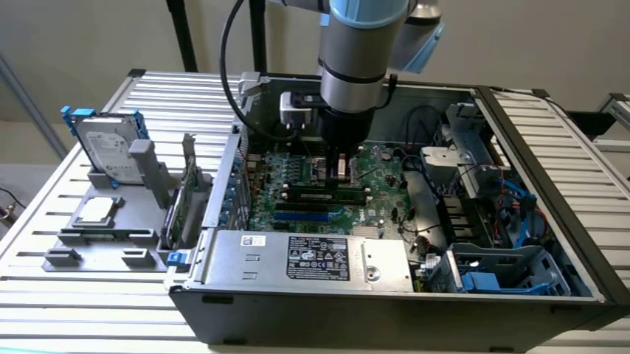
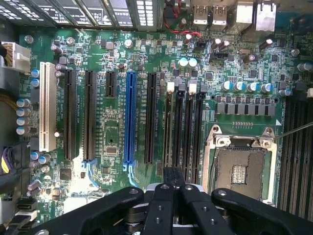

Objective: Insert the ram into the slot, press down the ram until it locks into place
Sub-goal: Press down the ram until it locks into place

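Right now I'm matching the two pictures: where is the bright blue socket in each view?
Exterior view: blue socket on the green board, nearer the camera than the gripper.
Wrist view: blue socket among long black sockets.
Shared landmark: the gripper.

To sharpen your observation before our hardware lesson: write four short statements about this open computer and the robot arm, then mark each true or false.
1. The pincer hangs over the mainboard inside the case. True.
2. Every long socket is black. False: there is also one blue socket and one white socket.
3. A hard drive stands outside the case. True.
4. A cooler covers the processor socket. False: it lies bare.
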You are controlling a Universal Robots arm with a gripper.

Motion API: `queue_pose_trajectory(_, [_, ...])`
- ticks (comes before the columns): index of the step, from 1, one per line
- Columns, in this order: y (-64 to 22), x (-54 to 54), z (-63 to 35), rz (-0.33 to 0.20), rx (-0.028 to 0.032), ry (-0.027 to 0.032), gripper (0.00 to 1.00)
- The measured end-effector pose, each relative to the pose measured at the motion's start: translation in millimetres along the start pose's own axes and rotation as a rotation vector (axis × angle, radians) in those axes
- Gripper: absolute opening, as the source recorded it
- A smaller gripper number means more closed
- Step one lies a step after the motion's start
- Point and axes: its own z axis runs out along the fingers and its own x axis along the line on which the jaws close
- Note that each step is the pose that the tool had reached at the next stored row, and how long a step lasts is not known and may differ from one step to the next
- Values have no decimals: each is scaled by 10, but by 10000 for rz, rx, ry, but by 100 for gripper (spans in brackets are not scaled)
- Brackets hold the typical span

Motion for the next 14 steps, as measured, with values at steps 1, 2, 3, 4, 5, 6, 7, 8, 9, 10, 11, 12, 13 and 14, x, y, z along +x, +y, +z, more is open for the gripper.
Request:
queue_pose_trajectory(1, [0, 0, 8, 0, -1, 1, 10])
queue_pose_trajectory(2, [0, 0, 18, 1, 0, 0, 10])
queue_pose_trajectory(3, [0, 0, 27, 1, 0, 0, 10])
queue_pose_trajectory(4, [-1, 1, 36, 0, -1, 2, 10])
queue_pose_trajectory(5, [0, 1, 45, 1, -3, 8, 10])
queue_pose_trajectory(6, [0, 2, 55, 1, -5, 13, 10])
queue_pose_trajectory(7, [0, 2, 71, 1, -4, 6, 10])
queue_pose_trajectory(8, [0, 3, 85, 0, -5, 9, 10])
queue_pose_trajectory(9, [0, 3, 99, 0, -5, 12, 10])
queue_pose_trajectory(10, [1, 3, 108, 0, -3, 10, 10])
queue_pose_trajectory(11, [1, 3, 110, 0, -1, 7, 10])
queue_pose_trajectory(12, [2, 5, 99, 0, -5, 16, 10])
queue_pose_trajectory(13, [2, 1, 69, 0, -4, -4, 10])
queue_pose_trajectory(14, [1, -1, 26, 2, -10, -9, 10])
